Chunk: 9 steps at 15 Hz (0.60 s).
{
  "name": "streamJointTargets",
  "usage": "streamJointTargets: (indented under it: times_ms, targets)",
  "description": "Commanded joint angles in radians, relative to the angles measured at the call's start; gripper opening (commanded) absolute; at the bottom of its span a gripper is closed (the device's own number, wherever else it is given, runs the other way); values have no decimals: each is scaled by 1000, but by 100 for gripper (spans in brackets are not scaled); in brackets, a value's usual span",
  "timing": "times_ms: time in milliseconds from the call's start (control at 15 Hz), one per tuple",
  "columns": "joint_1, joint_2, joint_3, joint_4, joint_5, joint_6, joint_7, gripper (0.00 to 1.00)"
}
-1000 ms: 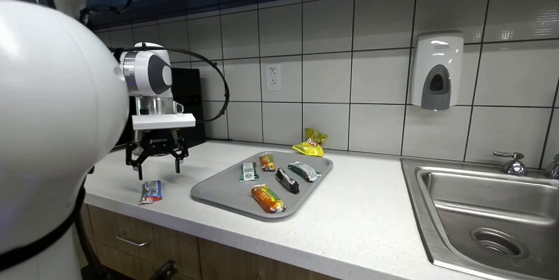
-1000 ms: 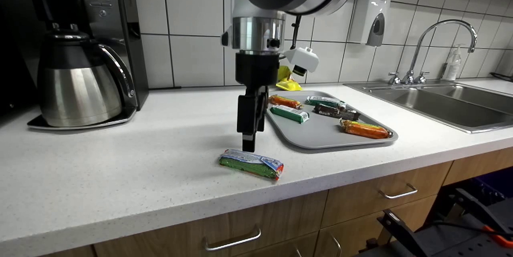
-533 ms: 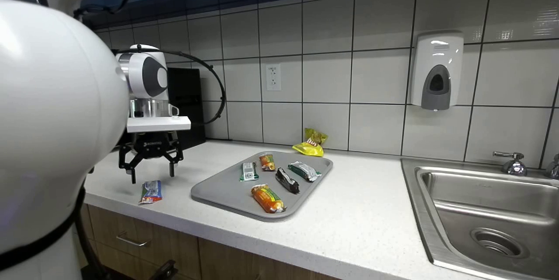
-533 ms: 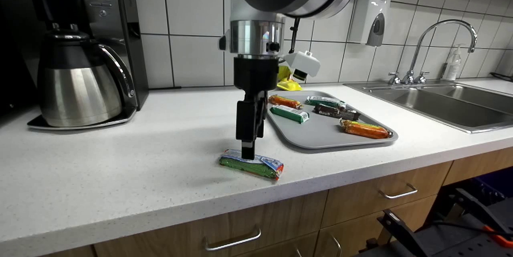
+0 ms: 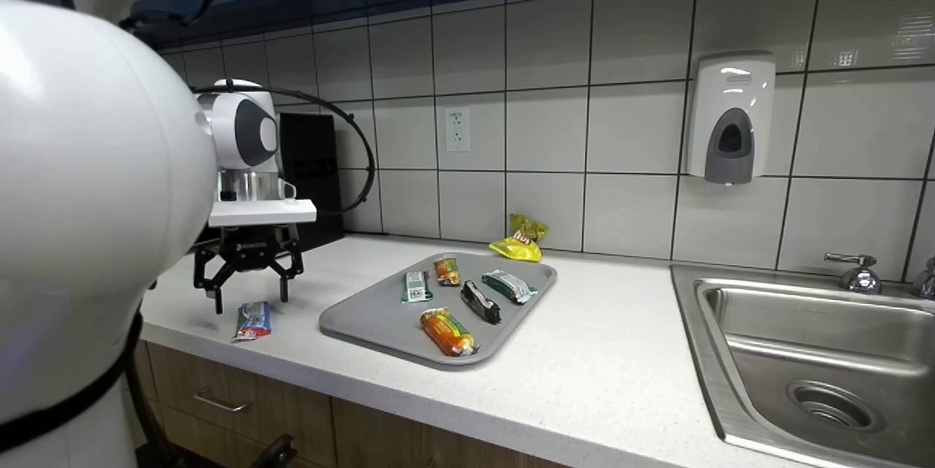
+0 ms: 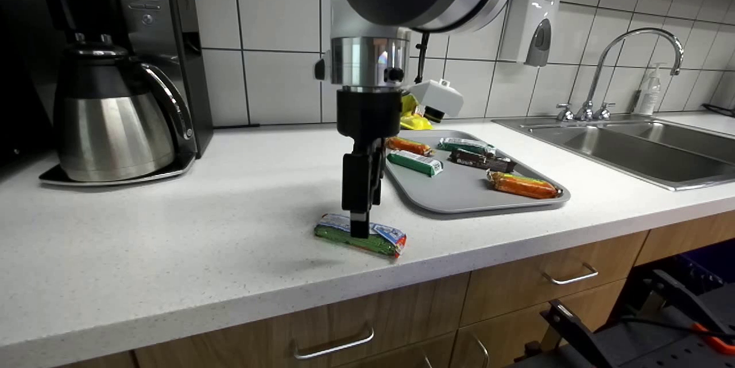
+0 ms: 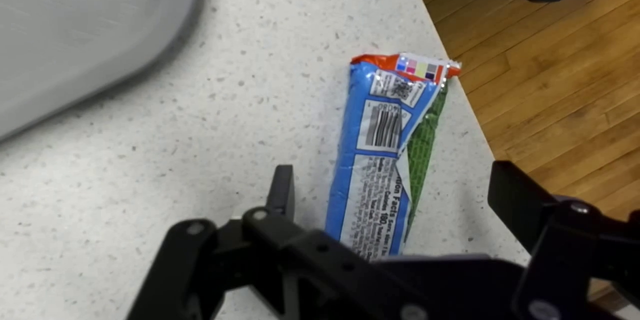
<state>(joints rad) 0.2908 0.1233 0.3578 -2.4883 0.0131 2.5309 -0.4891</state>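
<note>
Gripper [image 5: 251, 303] spread wide over blue packet [image 5: 253, 320]

In an exterior view, the packet lies left of the gray tray [image 5: 365, 318]. In an exterior view, a fingertip [image 6: 360, 225] overlaps it, contact unclear. Wrist view: it shows between the fingers [image 7: 283, 187].

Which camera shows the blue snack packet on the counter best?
The wrist view: the blue snack packet looks largest, barcode visible, though one end is hidden. Both exterior views show it smaller; in an exterior view a gripper finger partly covers it.
</note>
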Motion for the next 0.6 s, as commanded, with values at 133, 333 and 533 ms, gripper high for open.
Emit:
streamJointTargets:
  times_ms: [133, 333, 533]
  targets:
    - [0, 13, 2, -14, -18, 43, 21, 100]
    - [0, 30, 0, -10, -31, 47, 28, 100]
    - [-2, 45, -1, -6, -39, 51, 34, 100]
